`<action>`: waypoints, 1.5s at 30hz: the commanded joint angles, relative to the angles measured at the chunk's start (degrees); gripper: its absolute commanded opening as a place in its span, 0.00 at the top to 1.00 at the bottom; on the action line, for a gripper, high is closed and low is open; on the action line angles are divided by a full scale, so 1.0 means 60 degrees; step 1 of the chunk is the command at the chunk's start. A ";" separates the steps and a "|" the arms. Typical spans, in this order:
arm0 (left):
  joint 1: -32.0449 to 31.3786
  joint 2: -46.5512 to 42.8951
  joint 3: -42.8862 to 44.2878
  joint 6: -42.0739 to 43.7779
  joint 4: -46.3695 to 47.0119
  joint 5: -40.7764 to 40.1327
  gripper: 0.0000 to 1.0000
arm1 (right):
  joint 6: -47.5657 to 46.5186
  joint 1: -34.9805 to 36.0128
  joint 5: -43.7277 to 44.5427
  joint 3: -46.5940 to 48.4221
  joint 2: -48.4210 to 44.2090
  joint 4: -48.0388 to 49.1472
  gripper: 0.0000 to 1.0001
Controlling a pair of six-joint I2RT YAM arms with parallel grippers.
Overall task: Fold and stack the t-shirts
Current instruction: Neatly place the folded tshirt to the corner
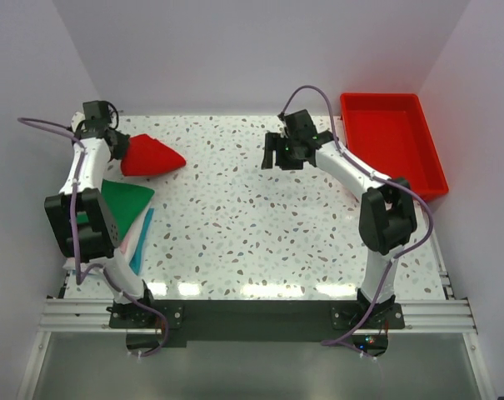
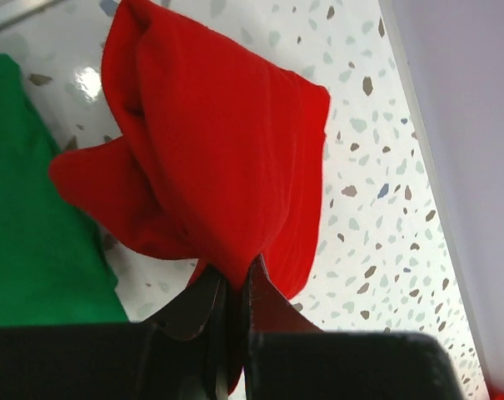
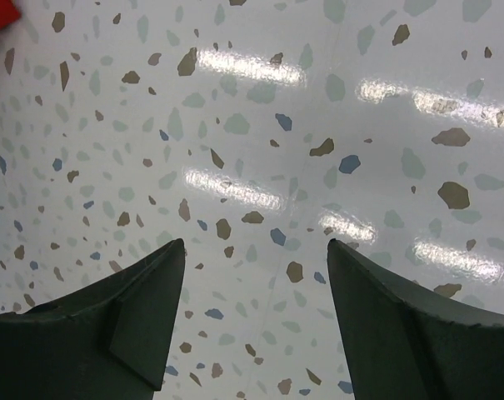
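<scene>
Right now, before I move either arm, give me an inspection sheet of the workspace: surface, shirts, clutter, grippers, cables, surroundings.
Surface: speckled white table, glare patches, no spills seen.
Job's things: red t-shirt bunched at the far left, pinched by the left gripper; green t-shirt tops a pile at the left edge, with edges of pink cloth and teal cloth showing beneath.
Clutter: red tray at the far right; nothing else seen.
Grippers: left shut on the red t-shirt; right gripper open over bare table, holding nothing.
Cables: purple cables loop along both arms; no snag seen.
Surroundings: pale walls on three sides; metal rail at the near edge.
</scene>
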 commanded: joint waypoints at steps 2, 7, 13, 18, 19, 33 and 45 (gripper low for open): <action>0.0546 -0.1177 0.0329 0.0487 -0.0196 0.0228 1.00 | 0.0096 0.0035 -0.0301 -0.0022 -0.0670 0.0169 0.28; 0.1044 -0.1573 0.0240 0.0839 -0.0342 0.0331 1.00 | 0.0169 0.0079 -0.0389 -0.0125 -0.0845 0.0213 0.28; 0.1484 -0.2012 0.0270 0.1190 -0.0518 0.0638 1.00 | 0.0199 0.0153 -0.0360 -0.0301 -0.1124 0.0213 0.29; 0.1617 -0.2247 0.0328 0.1498 -0.0547 0.0931 1.00 | 0.0271 0.0240 -0.0272 -0.0520 -0.1417 0.0242 0.29; 0.1646 -0.2305 0.0328 0.1528 -0.0577 0.0960 1.00 | 0.0272 0.0255 -0.0228 -0.0550 -0.1446 0.0242 0.29; 0.2305 -0.3360 -0.0286 0.1836 -0.0518 0.1488 1.00 | 0.0374 0.0475 0.0123 -0.1150 -0.2164 0.0257 0.30; 0.2803 -0.6110 -0.3009 0.1776 -0.0811 0.1284 1.00 | 0.0301 0.0958 0.0504 -0.2160 -0.3086 0.0271 0.30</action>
